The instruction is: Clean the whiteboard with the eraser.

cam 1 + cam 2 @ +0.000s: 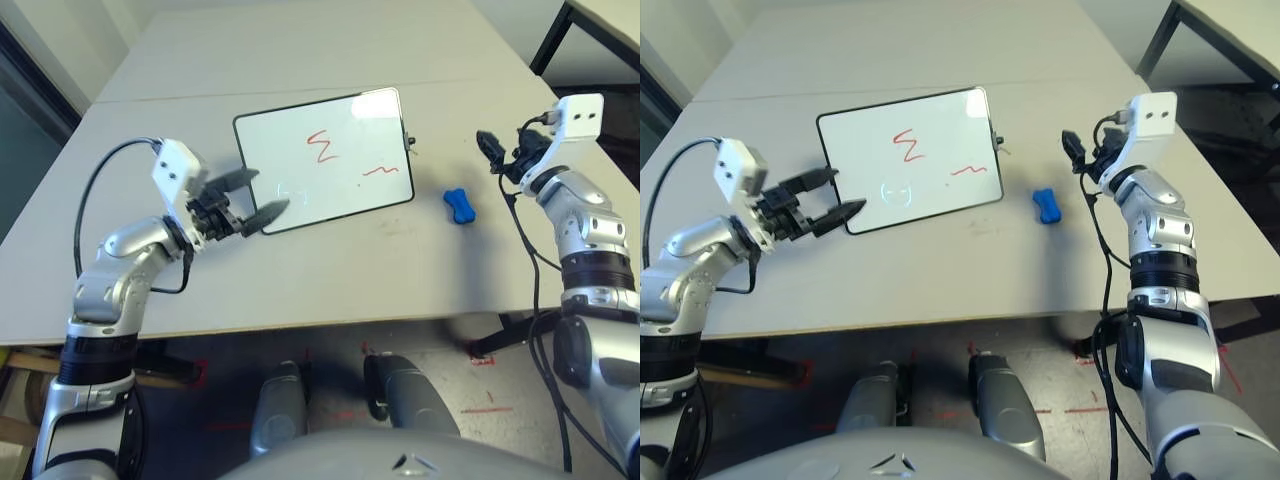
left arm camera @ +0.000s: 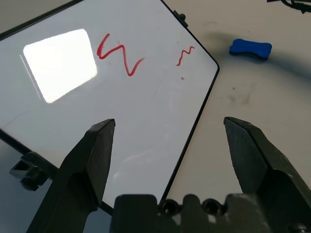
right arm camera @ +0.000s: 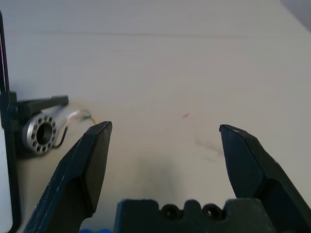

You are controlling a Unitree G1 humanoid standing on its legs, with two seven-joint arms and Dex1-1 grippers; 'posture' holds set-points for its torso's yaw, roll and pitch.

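One whiteboard [image 1: 325,160] with two red scribbles [image 1: 322,148] lies mid-table; one blue eraser [image 1: 459,205] sits at its 3 o'clock, apart. The left gripper [image 1: 258,196] gapes wide and empty over the board's near-left corner. The right gripper [image 3: 163,145], also wide and empty, faces a silver side knob [image 3: 41,133].

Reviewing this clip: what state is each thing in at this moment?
whiteboard: flat on table, red scribbles unerased
eraser: lying on table right of the board, unheld
left hand: open, over the board's near-left corner
right hand: open, empty, above the table
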